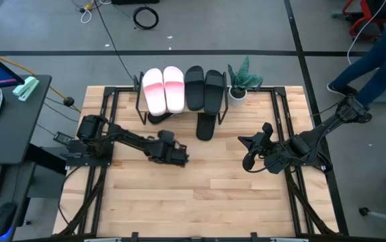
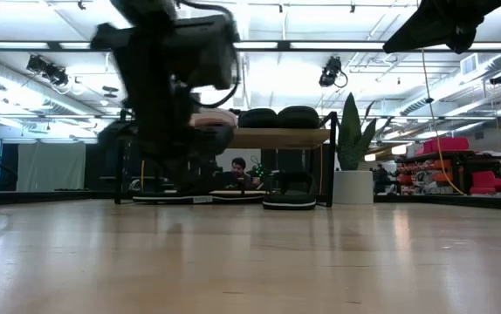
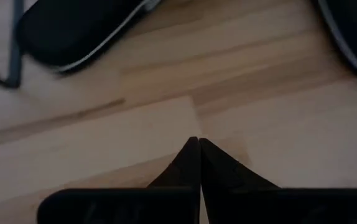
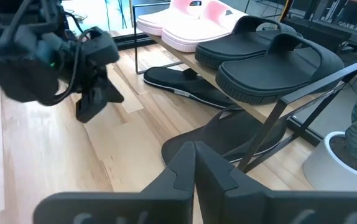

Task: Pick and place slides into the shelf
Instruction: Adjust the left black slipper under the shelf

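Note:
The shelf [image 1: 179, 111] stands at the table's far middle. Two pink slides [image 1: 163, 89] and two black slides [image 1: 204, 89] lie side by side on its top board. One thin black flip-flop [image 1: 206, 126] lies on the table under the shelf with its near end sticking out. The other flip-flop [image 1: 155, 118] lies under the pink pair. My left gripper [image 1: 181, 158] is shut and hovers over bare wood near the shelf [image 3: 197, 142]. My right gripper [image 1: 247, 142] is shut, right of the shelf [image 4: 194, 147], and points toward it.
A small potted plant [image 1: 241, 82] stands at the shelf's right end, close to the black slides. Bare wood planks [image 1: 200, 195] fill the table's near half. A person's leg [image 1: 374, 60] shows beyond the table's far right corner.

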